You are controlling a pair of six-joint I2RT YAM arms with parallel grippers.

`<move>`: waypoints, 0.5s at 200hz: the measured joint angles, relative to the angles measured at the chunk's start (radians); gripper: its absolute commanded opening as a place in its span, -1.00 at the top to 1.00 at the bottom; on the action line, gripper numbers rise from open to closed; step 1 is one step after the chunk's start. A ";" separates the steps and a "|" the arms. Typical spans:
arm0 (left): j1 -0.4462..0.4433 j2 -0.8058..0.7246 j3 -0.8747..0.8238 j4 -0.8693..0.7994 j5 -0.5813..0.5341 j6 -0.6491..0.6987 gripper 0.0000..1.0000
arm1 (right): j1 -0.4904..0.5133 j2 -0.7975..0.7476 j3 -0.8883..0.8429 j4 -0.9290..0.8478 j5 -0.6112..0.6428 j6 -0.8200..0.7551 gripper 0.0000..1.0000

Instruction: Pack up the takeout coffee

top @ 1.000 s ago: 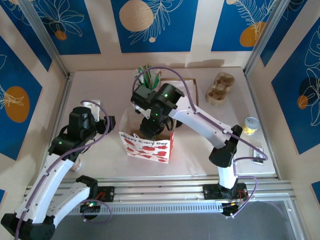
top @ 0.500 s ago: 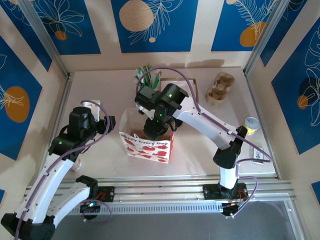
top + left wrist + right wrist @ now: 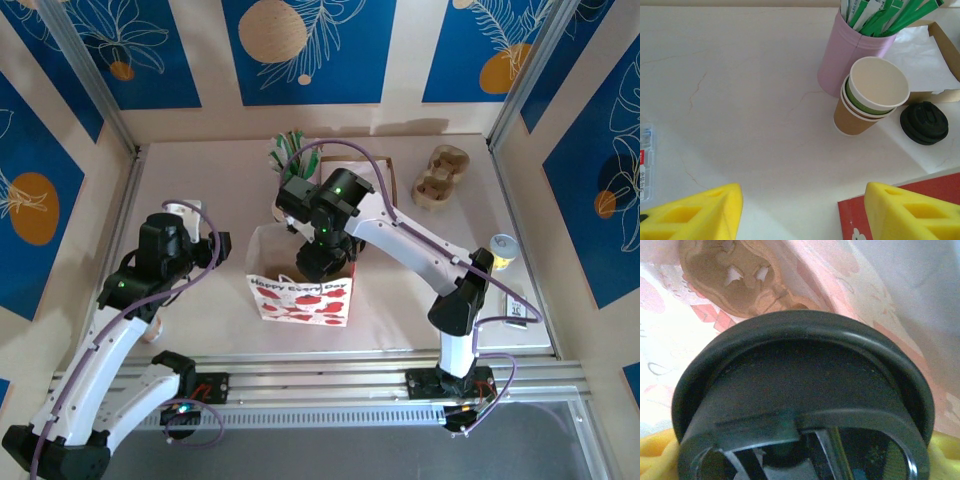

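Observation:
The takeout coffee (image 3: 800, 390) shows as a round black lid, very close in the right wrist view. My right gripper (image 3: 800, 462) is shut on it, a yellow fingertip (image 3: 655, 460) at each lower corner. From above, that gripper (image 3: 322, 262) reaches down into the open top of the white paper bag with red hearts (image 3: 300, 302). The cup's body is hidden. Beyond the lid, a brown cardboard carrier (image 3: 740, 280) lies inside the bag. My left gripper (image 3: 802, 210) hangs open over bare table just left of the bag, holding nothing.
A tan cup with a green cup nested in it (image 3: 867, 107) stands by a pink can of green sticks (image 3: 845, 55), and a loose black lid (image 3: 924, 122) lies beside them. A cardboard carrier (image 3: 440, 178) and a yellow can (image 3: 500, 250) sit at the right.
The bag has swung square to the table's front edge and shifted slightly right. My right gripper has moved a little right and lower into it. The left arm has stayed still.

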 measured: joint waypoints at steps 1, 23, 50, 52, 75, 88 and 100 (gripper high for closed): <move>0.000 0.000 0.000 0.000 0.000 0.000 -0.31 | 0.000 0.000 -0.001 0.000 0.000 0.000 -0.15; 0.000 0.000 0.000 0.000 0.000 0.000 -0.31 | -0.003 0.000 -0.017 -0.003 0.000 0.000 -0.14; 0.000 -0.003 0.000 0.000 0.001 -0.001 -0.38 | -0.004 0.000 -0.022 -0.003 0.000 0.000 -0.14; 0.000 -0.003 0.000 0.000 0.002 0.000 -0.39 | -0.004 0.000 -0.022 -0.003 0.000 0.000 -0.14; 0.000 0.003 0.029 -0.020 0.044 -0.019 -0.53 | -0.004 0.000 -0.021 -0.003 0.000 0.000 -0.14; 0.000 0.019 0.079 -0.042 0.085 -0.032 -0.54 | -0.003 0.000 -0.022 -0.003 0.000 0.000 -0.13; 0.000 0.041 0.136 -0.063 0.137 -0.050 -0.54 | -0.003 0.000 -0.022 -0.003 0.000 0.000 -0.14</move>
